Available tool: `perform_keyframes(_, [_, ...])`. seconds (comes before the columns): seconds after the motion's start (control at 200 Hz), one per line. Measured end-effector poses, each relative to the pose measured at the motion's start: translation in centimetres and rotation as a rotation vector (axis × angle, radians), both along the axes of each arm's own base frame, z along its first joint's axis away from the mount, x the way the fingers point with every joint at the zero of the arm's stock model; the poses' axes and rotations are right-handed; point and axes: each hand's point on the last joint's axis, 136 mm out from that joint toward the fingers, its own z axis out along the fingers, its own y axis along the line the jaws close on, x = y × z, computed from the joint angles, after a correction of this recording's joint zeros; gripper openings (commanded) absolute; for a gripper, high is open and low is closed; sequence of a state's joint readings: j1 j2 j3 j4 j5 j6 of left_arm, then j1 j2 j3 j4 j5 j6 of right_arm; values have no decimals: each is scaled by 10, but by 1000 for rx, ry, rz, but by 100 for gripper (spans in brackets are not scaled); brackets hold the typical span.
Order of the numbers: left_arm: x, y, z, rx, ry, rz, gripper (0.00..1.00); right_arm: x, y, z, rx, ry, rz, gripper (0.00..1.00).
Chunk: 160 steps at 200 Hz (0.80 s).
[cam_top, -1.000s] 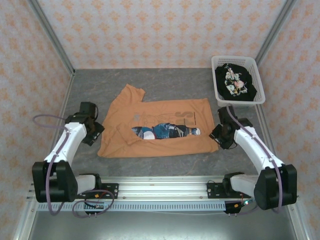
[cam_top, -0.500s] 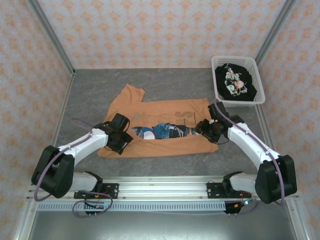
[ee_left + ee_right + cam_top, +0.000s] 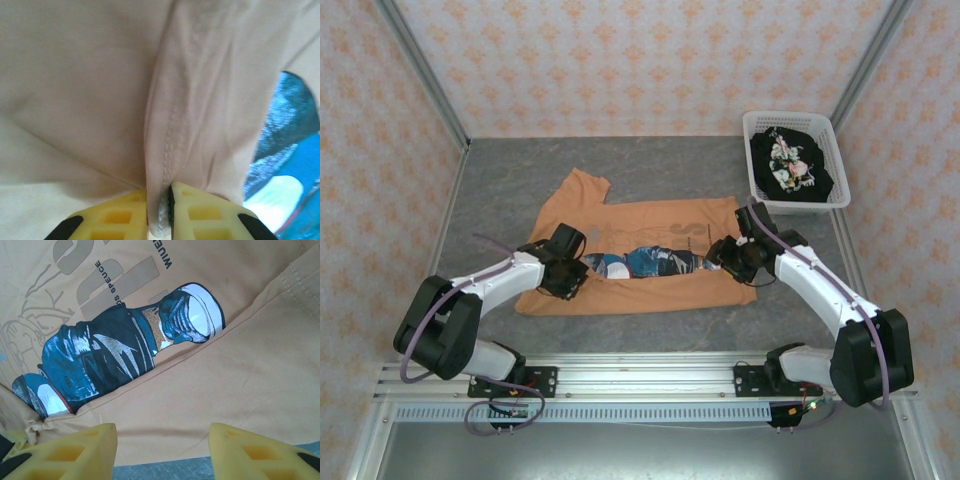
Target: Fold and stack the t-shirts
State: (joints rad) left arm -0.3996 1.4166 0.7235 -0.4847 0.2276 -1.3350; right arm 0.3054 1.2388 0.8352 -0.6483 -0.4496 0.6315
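Orange cotton, stitched hem: my left jaws are just clamping shut on a pinched ridge of the orange t-shirt (image 3: 90,90), at its lower-left part in the top view. A second back they stood wider, off beside the cloth. My right jaws hang apart over the shirt's right hem, gripping nothing. The shirt lies mid-frame on the grey surface (image 3: 520,170). Judgement: fold can continue once the right side grips. The white basket (image 3: 798,203), upper right, holds the black floral t-shirt (image 3: 792,165), not yet folded.
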Motion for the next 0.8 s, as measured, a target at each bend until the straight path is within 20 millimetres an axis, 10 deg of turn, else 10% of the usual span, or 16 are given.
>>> perform_keyframes(0.801, [73, -63, 27, 238, 50, -479, 1, 0, 0, -2, 2, 10, -1, 46])
